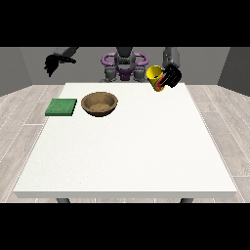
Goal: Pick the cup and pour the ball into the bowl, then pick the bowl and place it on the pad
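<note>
A yellow cup (155, 74) with a red stripe hangs tilted above the table's far right edge, its mouth turned toward the view's left. The hand at the view's right (171, 76) is shut on it. I cannot see a ball. A brown bowl (99, 104) stands on the white table (127, 151) at the far left-centre, well left of the cup. A flat green pad (61, 107) lies just left of the bowl. The hand at the view's left (54, 62) is raised off the table beyond the far left corner, fingers relaxed and holding nothing.
The robot's torso (124, 66) stands behind the table's far edge. A wooden floor surrounds the table.
</note>
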Robot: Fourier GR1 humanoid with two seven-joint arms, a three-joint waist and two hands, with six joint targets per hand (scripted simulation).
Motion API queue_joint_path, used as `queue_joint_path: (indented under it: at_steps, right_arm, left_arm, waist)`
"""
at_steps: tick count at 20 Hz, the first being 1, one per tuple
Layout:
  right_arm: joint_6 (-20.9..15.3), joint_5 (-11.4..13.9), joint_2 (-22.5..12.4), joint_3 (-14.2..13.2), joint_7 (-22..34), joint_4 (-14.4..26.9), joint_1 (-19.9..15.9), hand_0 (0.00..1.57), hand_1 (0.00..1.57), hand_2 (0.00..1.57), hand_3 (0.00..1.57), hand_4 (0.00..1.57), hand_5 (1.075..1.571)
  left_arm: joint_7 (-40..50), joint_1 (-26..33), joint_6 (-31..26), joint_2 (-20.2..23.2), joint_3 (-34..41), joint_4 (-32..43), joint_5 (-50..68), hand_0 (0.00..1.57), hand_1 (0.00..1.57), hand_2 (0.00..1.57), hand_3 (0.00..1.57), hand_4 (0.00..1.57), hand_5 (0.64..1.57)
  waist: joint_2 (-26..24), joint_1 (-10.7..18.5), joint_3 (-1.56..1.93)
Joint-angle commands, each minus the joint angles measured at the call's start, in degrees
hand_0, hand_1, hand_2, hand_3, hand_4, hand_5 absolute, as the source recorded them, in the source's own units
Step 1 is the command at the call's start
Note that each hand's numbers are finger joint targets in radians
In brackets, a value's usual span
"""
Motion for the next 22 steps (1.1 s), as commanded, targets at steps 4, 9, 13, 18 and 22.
queue_joint_path:
  at_steps: [4,9,13,18,22]
  right_arm:
    - [1.1,-0.1,0.3,-0.2,-2.7,1.3,-0.2,0.00,0.00,0.00,0.00,0.00,1.569]
    - [2.8,-0.2,-1.5,-0.9,-2.9,4.8,-0.9,0.00,0.00,0.00,0.00,0.00,1.570]
    - [5.3,-0.9,-2.6,-0.8,-1.9,7.1,-0.3,0.00,0.00,0.00,0.00,0.00,1.570]
    - [4.5,-1.6,-2.8,-1.7,-1.5,7.2,-2.5,0.00,0.00,0.00,0.00,0.00,1.571]
    - [4.7,-0.7,-3.3,-1.0,-1.9,8.3,-4.7,0.00,0.00,0.00,0.00,0.00,1.571]
  left_arm:
    - [10.0,-4.3,2.9,-1.0,-3.5,-0.4,-9.0,1.49,1.49,1.57,1.57,1.57,1.273]
    - [21.2,-10.2,1.5,-1.5,-10.1,0.5,-19.9,1.50,1.50,1.57,1.57,1.52,1.241]
    - [29.9,-14.3,0.1,-4.3,-17.3,2.2,-30.4,1.55,1.55,1.57,1.57,1.57,1.203]
    - [33.7,-15.4,-2.2,-6.9,-26.2,4.5,-42.3,1.50,1.50,1.57,1.57,1.38,1.400]
    - [38.3,-18.4,-8.3,-12.8,-32.9,6.4,-49.8,1.50,1.50,1.57,1.57,1.57,1.056]
  waist:
    - [1.1,-2.0,-0.06]
    - [-1.5,-1.4,-0.01]
    - [-4.3,-2.5,0.07]
    - [-4.0,-2.6,0.03]
    - [-1.3,-3.4,0.02]
